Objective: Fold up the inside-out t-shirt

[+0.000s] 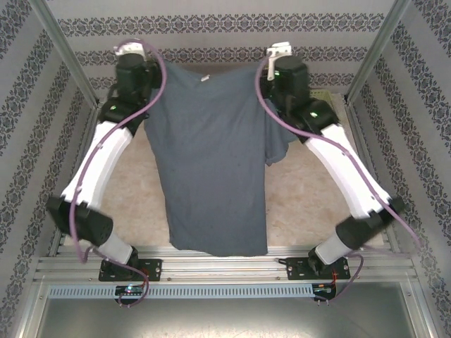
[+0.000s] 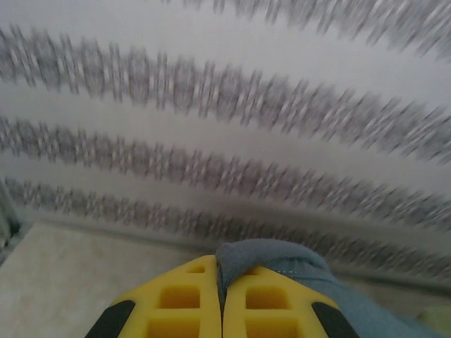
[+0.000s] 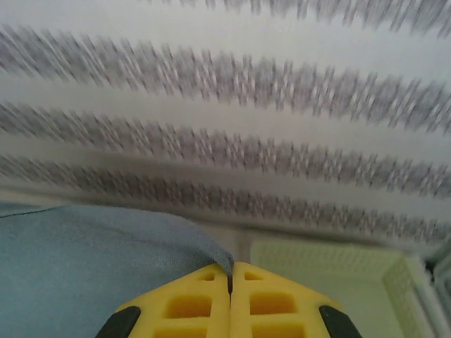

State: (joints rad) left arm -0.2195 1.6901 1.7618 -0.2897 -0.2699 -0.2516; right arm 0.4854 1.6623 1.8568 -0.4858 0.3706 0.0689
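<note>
Slate-blue cloth, full length, no fold in it yet. Shirt [image 1: 211, 162] hangs spread between the two arms, over the middle of the table [image 1: 303, 204].

Grip:
- Left gripper [image 2: 220, 274]: yellow pads pressed together on a bunched bit of shirt edge.
- Right gripper [image 3: 230, 274]: pads likewise pressed together, nipping the edge of a flat stretch of cloth that runs off to its left.
- From above, both pinch points sit at the far shoulder corners, one per side, with the collar between them.

Lie of the shirt:
- White tag [image 1: 204, 79] shows at the collar, far end. Hem is at the near end, by the metal rail [image 1: 225, 262].
- Long axis runs far to near, collar pointing at the back wall, almost square to the rail.
- Right-side sleeve [image 1: 278, 144] droops loose beside the right arm. The left-side sleeve is hidden behind the left arm.
- Cannot tell whether the lower half rests on the table or hangs free of it.

Progress, as a judgement: early. The shirt looks opened out and held up for laying flat. Every fold is left to do: sleeves in, sides over, then hem toward collar.

Green basket [image 3: 331, 274] sits at the far right, just beside the right grip, apart from the cloth.
</note>
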